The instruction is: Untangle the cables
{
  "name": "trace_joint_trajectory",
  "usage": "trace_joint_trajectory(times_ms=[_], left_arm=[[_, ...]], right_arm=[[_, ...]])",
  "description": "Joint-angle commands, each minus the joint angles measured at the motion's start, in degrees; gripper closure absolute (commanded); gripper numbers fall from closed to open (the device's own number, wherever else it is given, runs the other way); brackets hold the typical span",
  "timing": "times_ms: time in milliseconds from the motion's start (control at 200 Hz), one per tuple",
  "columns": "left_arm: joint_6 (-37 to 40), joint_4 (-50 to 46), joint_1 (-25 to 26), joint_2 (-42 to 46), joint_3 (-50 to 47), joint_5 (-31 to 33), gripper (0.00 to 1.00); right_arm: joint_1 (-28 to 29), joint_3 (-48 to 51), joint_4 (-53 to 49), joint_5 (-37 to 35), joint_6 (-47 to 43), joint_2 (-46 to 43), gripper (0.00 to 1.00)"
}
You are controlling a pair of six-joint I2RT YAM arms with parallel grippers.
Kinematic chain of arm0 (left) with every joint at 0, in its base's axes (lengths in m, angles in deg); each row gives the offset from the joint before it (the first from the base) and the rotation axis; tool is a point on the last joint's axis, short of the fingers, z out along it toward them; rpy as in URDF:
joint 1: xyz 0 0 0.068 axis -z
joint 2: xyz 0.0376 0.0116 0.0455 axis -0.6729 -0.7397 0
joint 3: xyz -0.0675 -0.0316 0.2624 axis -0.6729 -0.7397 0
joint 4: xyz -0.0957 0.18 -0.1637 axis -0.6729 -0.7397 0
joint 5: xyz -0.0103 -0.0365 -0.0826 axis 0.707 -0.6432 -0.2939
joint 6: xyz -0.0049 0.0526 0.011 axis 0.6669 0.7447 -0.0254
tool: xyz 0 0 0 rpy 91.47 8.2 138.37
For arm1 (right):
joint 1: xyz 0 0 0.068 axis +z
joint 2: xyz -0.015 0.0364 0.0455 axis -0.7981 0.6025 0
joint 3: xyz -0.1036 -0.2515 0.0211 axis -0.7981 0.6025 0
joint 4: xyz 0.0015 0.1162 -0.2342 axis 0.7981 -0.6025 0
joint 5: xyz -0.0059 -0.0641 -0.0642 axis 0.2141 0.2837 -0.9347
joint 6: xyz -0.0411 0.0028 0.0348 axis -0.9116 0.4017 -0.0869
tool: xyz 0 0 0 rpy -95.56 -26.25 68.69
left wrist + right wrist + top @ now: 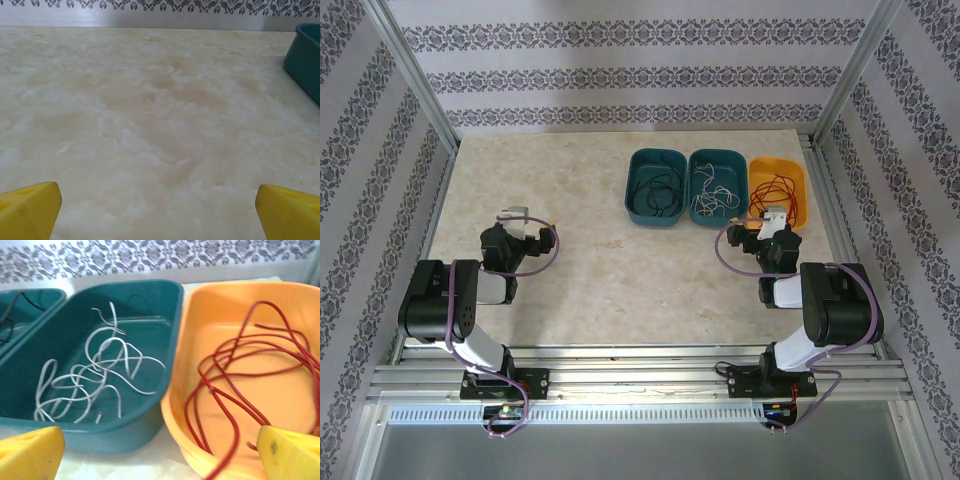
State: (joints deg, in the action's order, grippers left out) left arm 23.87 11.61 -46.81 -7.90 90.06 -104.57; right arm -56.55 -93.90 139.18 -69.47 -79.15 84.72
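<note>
The cables are seen sorted by colour into three bins set side by side at the far right of the table (150, 100). The black cables (655, 195) lie in the left teal bin (630, 185), the white cables (95, 380) in the middle teal bin (110, 432), and the red cables (240, 375) in the orange bin (220, 305). No strand of one colour is seen crossing into another colour's bin, so the separation of the bundle is judged to be done, or very nearly so.

Within each bin the strands are laid in loose loops that overlap one another. Whether any of them are knotted together cannot be told. One red strand appears to be draped over the near rim of the orange bin, and a small tidying move may be called for there.

The right gripper (160, 440) is held just in front of the middle teal and orange bins, its yellow fingers spread wide apart with nothing between them. The left gripper (157, 197) is held low over bare table, well apart from the bins, its fingers likewise spread wide and empty. No cable is being held or touched by either gripper.
</note>
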Motion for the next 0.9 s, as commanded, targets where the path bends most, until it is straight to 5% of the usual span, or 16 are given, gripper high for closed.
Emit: trace_joint_trajectory(times_ms=[0,894], left_arm=[[1.1,0.0,-0.4,0.1,0.1,-0.9,0.01],[0.8,0.3,-0.5,0.2,-0.1,-0.7,0.01]], right_arm=[[0.6,0.1,2.0,-4.0,1.3,-0.8,0.02],[0.8,-0.7,0.5,-3.6,0.8,-0.8,0.02]])
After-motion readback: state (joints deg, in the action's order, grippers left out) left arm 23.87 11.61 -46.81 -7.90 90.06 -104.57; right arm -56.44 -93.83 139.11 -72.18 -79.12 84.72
